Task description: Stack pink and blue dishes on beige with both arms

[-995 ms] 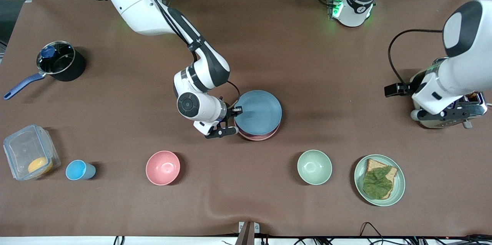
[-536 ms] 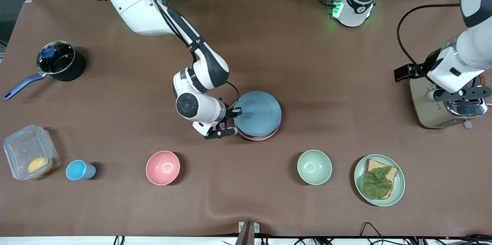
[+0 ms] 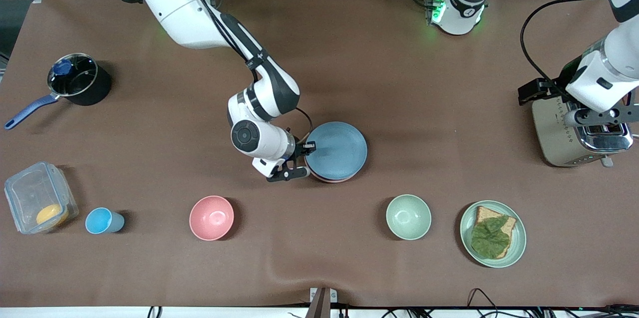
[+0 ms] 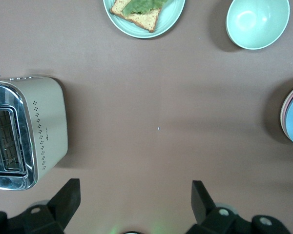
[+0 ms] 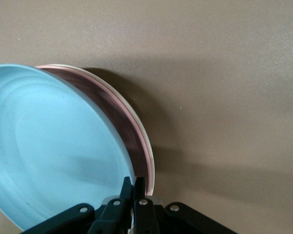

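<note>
My right gripper [image 3: 306, 157] is shut on the rim of the light blue plate [image 3: 337, 151], at the edge toward the right arm's end of the table. In the right wrist view the fingers [image 5: 135, 187] pinch the blue plate [image 5: 58, 151], which tilts over the pink plate [image 5: 132, 126]. The pink plate lies on the beige plate [image 5: 150, 163]. Only a thin pink rim [image 3: 332, 179] shows under the blue plate in the front view. My left gripper [image 3: 601, 116] hangs open and empty by the toaster, far from the stack; its fingers [image 4: 71, 192] stand wide apart.
A toaster [image 3: 574, 133] stands at the left arm's end. Nearer the front camera are a green plate with bread [image 3: 492, 233], a green bowl [image 3: 408, 216], a pink bowl [image 3: 211, 217], a blue cup [image 3: 102, 220] and a clear container [image 3: 40, 203]. A black pot [image 3: 77, 78] sits farther back.
The blue plate has sunk lower onto the pink plate, still in my right gripper. The left arm has drawn back and up over the toaster.
</note>
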Tool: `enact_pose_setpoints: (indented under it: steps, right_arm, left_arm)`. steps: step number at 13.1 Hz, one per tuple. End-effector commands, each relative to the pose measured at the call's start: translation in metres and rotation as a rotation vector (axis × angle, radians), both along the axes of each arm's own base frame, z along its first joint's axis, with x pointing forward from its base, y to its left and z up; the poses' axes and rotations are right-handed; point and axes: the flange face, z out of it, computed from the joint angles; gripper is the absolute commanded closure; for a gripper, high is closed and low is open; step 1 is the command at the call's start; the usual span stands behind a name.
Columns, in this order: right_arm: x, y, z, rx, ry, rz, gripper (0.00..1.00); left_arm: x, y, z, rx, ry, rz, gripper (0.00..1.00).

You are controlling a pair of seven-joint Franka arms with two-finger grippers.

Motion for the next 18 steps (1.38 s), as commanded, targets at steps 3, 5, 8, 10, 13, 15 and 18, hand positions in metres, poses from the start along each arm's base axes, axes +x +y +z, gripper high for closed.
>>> enact_pose_setpoints:
  steps: [3,5,8,10,13,15,18]
  right_arm:
    - [0.007,-0.004,0.002,0.008,-0.001,-0.009,0.59]
    - [0.01,-0.006,0.012,0.008,-0.014,-0.008,0.0]
    - [0.012,-0.017,0.047,-0.036,-0.009,0.019,0.0]
    - [0.015,-0.028,0.103,-0.128,-0.078,0.07,0.0]
    - [0.011,-0.057,0.183,-0.242,-0.137,0.101,0.0]
    - [0.014,-0.104,0.23,-0.302,-0.12,0.06,0.0]
    - [0.02,-0.19,0.296,-0.333,-0.116,-0.029,0.0]
  left_arm:
    - [-0.001,0.008,0.008,-0.042,-0.016,0.004,0.0]
    - [-0.001,0.01,0.008,-0.034,-0.017,0.005,0.0]
    - [0.0,0.01,0.007,-0.034,-0.015,0.005,0.0]
    - [-0.001,0.008,0.007,-0.034,-0.015,0.002,0.0]
    - [-0.001,0.009,0.007,-0.033,-0.015,0.003,0.0]
    - [-0.001,0.008,0.007,-0.031,-0.015,0.001,0.0]
    - [-0.001,0.009,0.008,-0.031,-0.015,0.003,0.0]
